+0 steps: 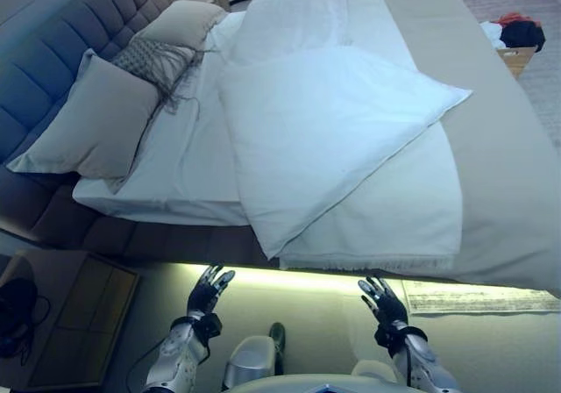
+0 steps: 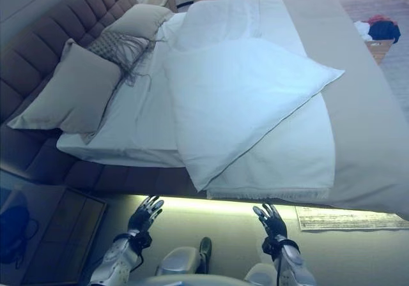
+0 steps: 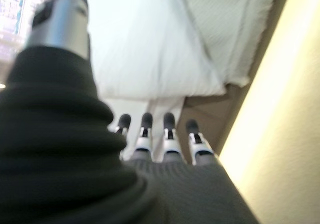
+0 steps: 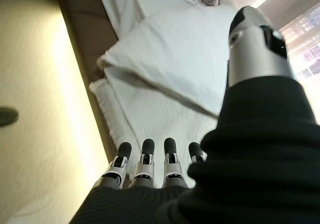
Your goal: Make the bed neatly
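A bed with a grey tufted headboard (image 1: 53,51) lies across the view. A white duvet (image 1: 333,139) is folded back on itself, its lower corner hanging near the bed's near edge (image 1: 267,248). It lies on a beige cover (image 1: 508,165). Two beige pillows (image 1: 92,117) and a grey patterned cushion (image 1: 153,60) lie at the head end on the white sheet (image 1: 188,160). My left hand (image 1: 209,289) and right hand (image 1: 382,300) are open and empty, held low in front of the bed's near side, apart from the bedding.
A wooden nightstand (image 1: 66,318) with a dark object on it stands at the lower left. A lit strip (image 1: 289,275) runs under the bed's edge. A pale rug (image 1: 478,298) lies at the right. A basket of clothes (image 1: 515,42) stands beyond the bed.
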Motion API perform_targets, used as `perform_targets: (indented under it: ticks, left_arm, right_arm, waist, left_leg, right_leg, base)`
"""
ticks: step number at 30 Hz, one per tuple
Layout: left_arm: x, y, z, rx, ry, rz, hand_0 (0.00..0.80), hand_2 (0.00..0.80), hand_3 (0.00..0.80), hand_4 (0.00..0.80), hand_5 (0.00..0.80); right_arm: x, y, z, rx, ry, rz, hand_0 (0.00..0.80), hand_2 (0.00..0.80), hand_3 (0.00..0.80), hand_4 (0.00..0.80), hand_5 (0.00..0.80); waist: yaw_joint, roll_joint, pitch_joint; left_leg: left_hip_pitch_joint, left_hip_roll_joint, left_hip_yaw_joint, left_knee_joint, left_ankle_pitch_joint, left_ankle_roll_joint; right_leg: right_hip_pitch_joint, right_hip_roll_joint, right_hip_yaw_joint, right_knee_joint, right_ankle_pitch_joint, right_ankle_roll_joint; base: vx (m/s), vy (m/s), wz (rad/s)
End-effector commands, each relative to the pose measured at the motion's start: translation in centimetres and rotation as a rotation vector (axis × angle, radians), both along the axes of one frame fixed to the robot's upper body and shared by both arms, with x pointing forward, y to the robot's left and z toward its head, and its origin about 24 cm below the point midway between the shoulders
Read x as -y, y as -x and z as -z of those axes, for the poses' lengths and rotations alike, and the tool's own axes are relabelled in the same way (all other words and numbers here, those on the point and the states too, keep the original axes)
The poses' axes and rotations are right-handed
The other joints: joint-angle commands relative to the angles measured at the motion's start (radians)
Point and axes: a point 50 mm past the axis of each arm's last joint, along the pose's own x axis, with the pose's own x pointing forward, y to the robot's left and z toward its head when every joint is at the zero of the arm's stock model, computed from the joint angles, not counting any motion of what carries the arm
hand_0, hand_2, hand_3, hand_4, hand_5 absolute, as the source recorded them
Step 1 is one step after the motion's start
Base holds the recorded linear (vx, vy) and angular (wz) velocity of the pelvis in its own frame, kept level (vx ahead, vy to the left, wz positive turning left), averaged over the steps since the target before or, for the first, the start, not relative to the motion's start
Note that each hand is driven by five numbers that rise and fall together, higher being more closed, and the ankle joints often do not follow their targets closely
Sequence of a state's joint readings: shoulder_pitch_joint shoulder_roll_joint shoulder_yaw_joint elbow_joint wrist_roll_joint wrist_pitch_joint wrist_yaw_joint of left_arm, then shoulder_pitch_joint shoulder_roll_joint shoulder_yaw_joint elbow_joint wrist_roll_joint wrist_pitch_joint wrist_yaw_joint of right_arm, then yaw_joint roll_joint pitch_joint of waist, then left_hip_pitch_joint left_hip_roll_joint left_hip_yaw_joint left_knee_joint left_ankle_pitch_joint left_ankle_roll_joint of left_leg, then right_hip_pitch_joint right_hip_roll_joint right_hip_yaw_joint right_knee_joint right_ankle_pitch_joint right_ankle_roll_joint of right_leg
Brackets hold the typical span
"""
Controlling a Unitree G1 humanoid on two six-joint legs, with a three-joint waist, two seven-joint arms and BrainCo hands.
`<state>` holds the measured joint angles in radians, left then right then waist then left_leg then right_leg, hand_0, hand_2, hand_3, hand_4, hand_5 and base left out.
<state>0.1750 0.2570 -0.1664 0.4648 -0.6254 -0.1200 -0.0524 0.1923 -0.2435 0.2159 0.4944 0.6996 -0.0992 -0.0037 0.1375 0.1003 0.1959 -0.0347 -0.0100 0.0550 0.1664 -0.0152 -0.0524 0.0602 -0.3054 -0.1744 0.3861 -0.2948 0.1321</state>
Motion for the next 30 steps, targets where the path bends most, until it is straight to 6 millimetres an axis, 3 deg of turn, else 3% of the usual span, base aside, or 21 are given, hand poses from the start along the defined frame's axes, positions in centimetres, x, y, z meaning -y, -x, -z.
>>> perform_targets:
  ticks: [1,3,4,6,8,11,12,14,16,18,21,25,30]
  left_arm:
    - [-0.8,0.0,-1.7,0.093,-0.003,0.023,0.000,0.000,0.000,0.000,0.000]
    - [-0.8,-0.2,-1.9,0.108,-0.027,0.053,0.000,0.000,0.000,0.000,0.000]
    - [-1.0,-0.4,-2.0,0.117,-0.049,0.073,0.000,0.000,0.000,0.000,0.000]
    - [-1.1,-1.1,-2.3,0.129,-0.075,0.095,0.000,0.000,0.000,0.000,0.000]
    - [-1.0,-1.9,-2.8,0.150,-0.082,0.098,0.000,0.000,0.000,0.000,0.000]
    - [-0.9,-2.8,-3.4,0.173,-0.086,0.068,0.000,0.000,0.000,0.000,0.000]
    - [-1.0,-3.3,-3.6,0.178,-0.089,0.043,0.000,0.000,0.000,0.000,0.000]
    - [-1.1,-3.9,-3.9,0.187,-0.092,0.020,0.000,0.000,0.000,0.000,0.000]
    - [-1.0,-4.1,-4.1,0.201,-0.093,0.019,0.000,0.000,0.000,0.000,0.000]
    - [-1.3,-3.8,-4.2,0.213,-0.088,0.009,0.000,0.000,0.000,0.000,0.000]
    - [-1.9,-2.7,-3.8,0.197,-0.082,-0.007,0.000,0.000,0.000,0.000,0.000]
    - [-2.3,-1.5,-3.1,0.182,-0.090,0.009,0.000,0.000,0.000,0.000,0.000]
    - [-2.3,-1.2,-2.7,0.164,-0.086,-0.004,0.000,0.000,0.000,0.000,0.000]
  right_arm:
    - [-1.1,0.0,-1.3,0.076,-0.002,-0.029,0.000,0.000,0.000,0.000,0.000]
    - [-1.7,-0.3,-1.5,0.113,-0.015,-0.020,0.000,0.000,0.000,0.000,0.000]
    - [-1.9,-0.4,-1.7,0.125,-0.018,-0.002,0.000,0.000,0.000,0.000,0.000]
    - [-2.0,-0.3,-1.8,0.128,-0.022,0.029,0.000,0.000,0.000,0.000,0.000]
    - [-1.9,0.0,-1.6,0.127,-0.024,0.041,0.000,0.000,0.000,0.000,0.000]
    - [-1.9,0.1,-1.3,0.120,-0.022,0.038,0.000,0.000,0.000,0.000,0.000]
    - [-1.7,0.1,-1.1,0.115,-0.023,0.031,0.000,0.000,0.000,0.000,0.000]
    - [-1.1,-0.5,-1.0,0.117,-0.029,0.029,0.000,0.000,0.000,0.000,0.000]
    - [-0.7,-1.4,-1.1,0.128,-0.038,0.038,0.000,0.000,0.000,0.000,0.000]
    - [-0.3,-2.0,-1.2,0.137,-0.042,0.042,0.000,0.000,0.000,0.000,0.000]
    - [-0.1,-1.8,-0.9,0.138,-0.054,0.048,0.000,0.000,0.000,0.000,0.000]
    - [0.2,-0.4,-0.2,0.116,-0.069,0.050,0.000,0.000,0.000,0.000,0.000]
    - [0.4,-0.1,0.4,0.089,-0.071,0.048,0.000,0.000,0.000,0.000,0.000]
  waist:
    - [0.049,-0.032,-0.087]
    - [0.066,-0.038,-0.103]
    - [0.069,-0.053,-0.109]
    - [0.066,-0.055,-0.119]
    - [0.059,-0.050,-0.123]
    - [0.050,-0.055,-0.117]
    - [0.037,-0.064,-0.108]
    - [0.009,-0.093,-0.083]
    - [-0.014,-0.116,-0.068]
    - [-0.024,-0.141,-0.056]
    - [-0.020,-0.153,-0.060]
    - [-0.024,-0.156,-0.076]
    - [-0.036,-0.142,-0.097]
  left_leg:
    - [-0.158,0.023,-0.050,-0.035,0.133,0.032]
    - [-0.148,-0.008,-0.039,-0.039,0.114,0.070]
    - [-0.145,-0.042,-0.032,-0.032,0.098,0.092]
    - [-0.128,-0.074,-0.034,-0.013,0.065,0.123]
    - [-0.092,-0.088,-0.037,-0.003,0.040,0.140]
    - [-0.058,-0.096,-0.040,0.006,0.023,0.144]
    - [-0.033,-0.104,-0.047,0.008,0.007,0.142]
    - [0.020,-0.128,-0.060,0.006,-0.046,0.141]
    - [0.051,-0.149,-0.073,0.004,-0.088,0.140]
    - [0.087,-0.174,-0.086,-0.002,-0.131,0.144]
    - [0.122,-0.182,-0.104,-0.008,-0.164,0.148]
    - [0.162,-0.174,-0.117,0.007,-0.194,0.154]
    - [0.165,-0.136,-0.099,0.104,-0.129,0.123]
  right_leg:
    - [0.102,-0.041,-0.016,0.074,0.145,0.010]
    - [0.093,-0.077,-0.004,0.180,0.210,0.005]
    - [0.086,-0.102,0.007,0.263,0.263,0.011]
    - [0.029,-0.104,0.027,0.399,0.323,0.009]
    - [-0.055,-0.092,0.036,0.456,0.328,-0.017]
    - [-0.125,-0.048,0.000,0.351,0.312,-0.039]
    - [-0.166,-0.021,-0.015,0.229,0.326,-0.042]
    - [-0.224,0.015,-0.024,-0.005,0.401,-0.020]
    - [-0.272,0.038,-0.011,-0.149,0.462,0.007]
    - [-0.301,0.055,-0.009,-0.275,0.546,0.045]
    - [-0.311,0.080,-0.028,-0.387,0.589,0.061]
    - [-0.315,0.097,-0.042,-0.414,0.599,0.058]
    - [-0.278,0.128,-0.050,-0.343,0.530,0.028]
  base:
    - [0.343,0.223,-0.06]
    - [0.315,0.247,-0.01]
    - [0.287,0.237,0.13]
    - [0.268,0.228,0.18]
    - [0.242,0.146,0.23]
    - [0.223,-0.018,-0.01]
    - [0.248,-0.134,-0.34]
    - [0.293,-0.186,-0.41]
    - [0.288,-0.154,-0.49]
    - [0.331,-0.143,0.13]
    - [0.389,-0.166,0.30]
    - [0.428,-0.196,0.22]
    - [0.359,-0.238,0.18]
